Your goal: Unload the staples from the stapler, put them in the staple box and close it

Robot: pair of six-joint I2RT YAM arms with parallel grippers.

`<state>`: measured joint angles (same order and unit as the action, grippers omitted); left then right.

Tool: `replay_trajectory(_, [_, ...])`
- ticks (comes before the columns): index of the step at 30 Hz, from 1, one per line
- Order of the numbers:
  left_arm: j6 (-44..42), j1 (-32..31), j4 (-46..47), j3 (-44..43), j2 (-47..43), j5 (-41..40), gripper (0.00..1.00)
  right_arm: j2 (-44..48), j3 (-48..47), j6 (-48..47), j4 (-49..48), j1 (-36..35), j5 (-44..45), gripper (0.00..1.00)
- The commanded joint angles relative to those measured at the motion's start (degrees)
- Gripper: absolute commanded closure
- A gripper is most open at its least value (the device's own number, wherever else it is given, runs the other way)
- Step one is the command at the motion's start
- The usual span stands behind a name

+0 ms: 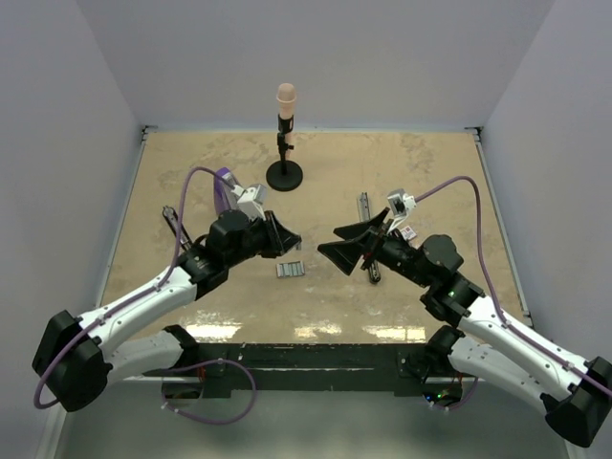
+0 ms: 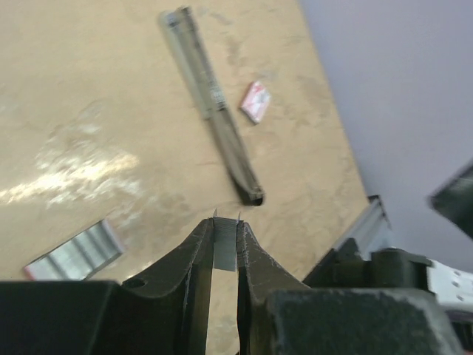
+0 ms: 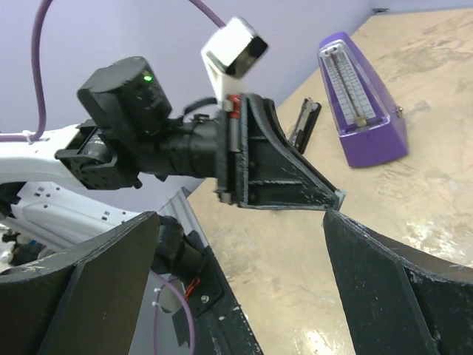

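Observation:
The stapler (image 1: pixel 363 206) lies opened out flat on the table right of centre, partly under my right arm. In the left wrist view it is a long slim bar (image 2: pixel 222 118), grey at the far end and black at the near end. My left gripper (image 1: pixel 298 245) (image 2: pixel 226 222) is shut on a short silvery strip of staples (image 2: pixel 226 244), held above the table. A small pack of staples strips side by side lies flat on the table below it. My right gripper (image 1: pixel 328 242) (image 3: pixel 240 222) is wide open and empty, facing the left gripper's tips (image 3: pixel 336 198).
A purple wedge-shaped object (image 1: pixel 224 186) (image 3: pixel 362 103) stands behind the left arm. A slim dark object (image 1: pixel 171 223) (image 3: pixel 304 124) lies near the left wall. A small pink-and-white card (image 1: pixel 406 232) (image 2: pixel 256 101) lies beside the stapler. A black stand with a pink top (image 1: pixel 284 143) is at the back.

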<state>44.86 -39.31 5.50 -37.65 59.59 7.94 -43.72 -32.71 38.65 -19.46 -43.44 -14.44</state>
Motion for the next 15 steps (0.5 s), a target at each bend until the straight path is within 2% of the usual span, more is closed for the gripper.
replay_trajectory(1, [0.4, -1.6, -15.1, -4.6, 4.2, -12.7, 0.83, 3.0, -0.6, -2.6, 3.6, 0.0, 4.2, 0.01])
replay_trajectory(8, [5.9, -3.1, -21.4, -7.9, 11.6, -19.0, 0.82, 6.5, 0.0, -3.5, 7.0, -0.1, 6.5, 0.01])
replay_trajectory(15, [8.7, -3.7, -22.4, -10.3, 18.9, -19.1, 0.81, 8.0, -0.4, -4.6, 9.1, 0.0, 7.7, 0.01])
